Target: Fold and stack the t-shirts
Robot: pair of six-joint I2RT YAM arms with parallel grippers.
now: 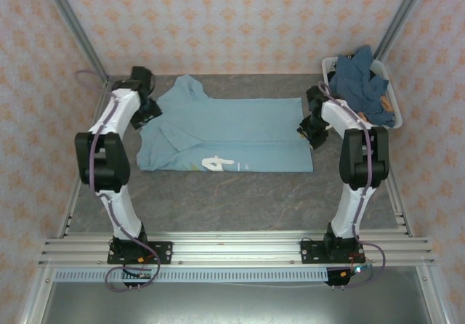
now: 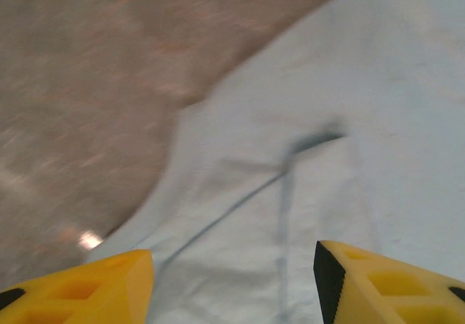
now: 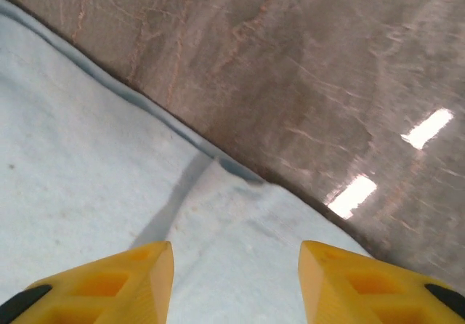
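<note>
Light sky-blue cloth t-shirt (image 1: pixel 232 131) lay spread flat across the middle of the grey marbled tabletop (image 1: pixel 240 208). It looked already doubled lengthwise, with a large white printed figure (image 1: pixel 216 165) at its near edge.

Left gripper (image 1: pixel 149 112) sat at the shirt's left end. In its wrist view the left gripper (image 2: pixel 232 266) had its yellow jaws apart, with cloth and a raised crease beneath the gap. Right gripper (image 1: pixel 311 129) sat at the shirt's right edge. In its own view the right gripper (image 3: pixel 236 258) also had its jaws apart, over the shirt's border where a small lip stood up from the table. The left tips were clear of the cloth, but you could not tell from these views whether the right tips touched it.

At the far right corner the white plastic basket (image 1: pixel 391 91) held crumpled dark blue cloth shirts (image 1: pixel 360 81), well apart from the spread one.

Risks, as judgement:
- The layers lay thin. A shallow pinch could catch only the top one, and the fold would peel open on lifting.
- The right jaws sat close to the border and could close on bare table.
- If your two arms lifted unevenly, the cloth would skew and the edges would not meet.
</note>
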